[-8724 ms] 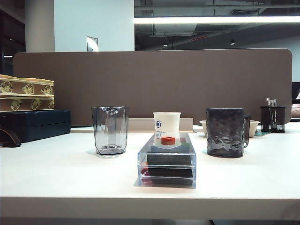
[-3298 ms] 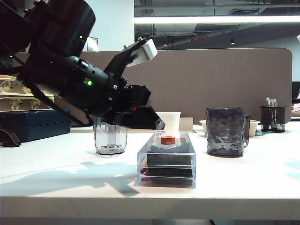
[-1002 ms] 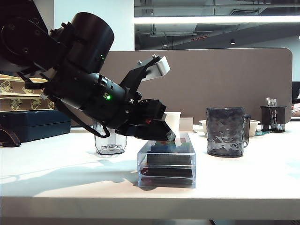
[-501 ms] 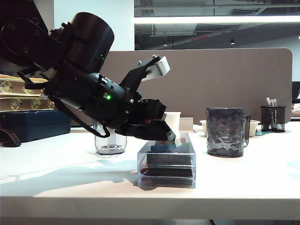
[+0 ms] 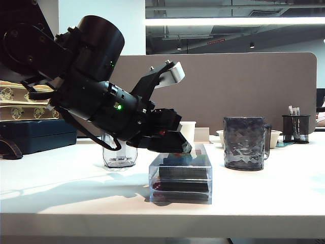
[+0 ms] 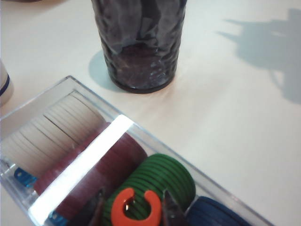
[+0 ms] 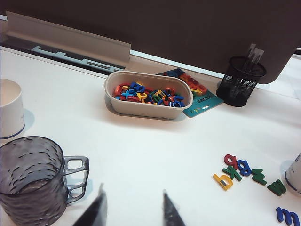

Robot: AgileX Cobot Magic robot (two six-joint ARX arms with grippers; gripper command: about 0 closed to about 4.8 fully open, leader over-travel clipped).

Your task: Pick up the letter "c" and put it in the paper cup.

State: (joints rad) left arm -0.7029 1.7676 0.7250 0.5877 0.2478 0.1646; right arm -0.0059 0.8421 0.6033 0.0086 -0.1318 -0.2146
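The red letter "c" [image 6: 136, 207] lies flat on the lid of the clear chip case [image 5: 181, 175], above the green chip stack [image 6: 170, 176], with its gap facing the dark mug [image 6: 139, 42]; in the exterior view the arm hides it. The left hand [image 6: 132, 212] is low over the case with its fingertips apart, one on each side of the letter, not clamped on it; contact cannot be told. Compared with a second ago the left arm sits in almost the same spot; about three seconds ago it was higher and further left, and the letter showed on the lid; before that no arm was in view. The paper cup [image 5: 188, 131] stands just behind the case, mostly covered by the left hand. The right hand [image 7: 132, 209] hangs above the bench [image 5: 264, 190] near the mug's handle, fingertips apart and holding nothing. Count: one red letter on the case, one paper cup behind it, one clear grey glass [image 5: 118, 151], one dark mug, one case holding white, dark red, green and blue chip stacks. Further off are one oval tray of mixed letters [image 7: 148, 96], a black mesh pen holder [image 7: 240, 81], and loose letters [image 7: 242, 172] on the bench.
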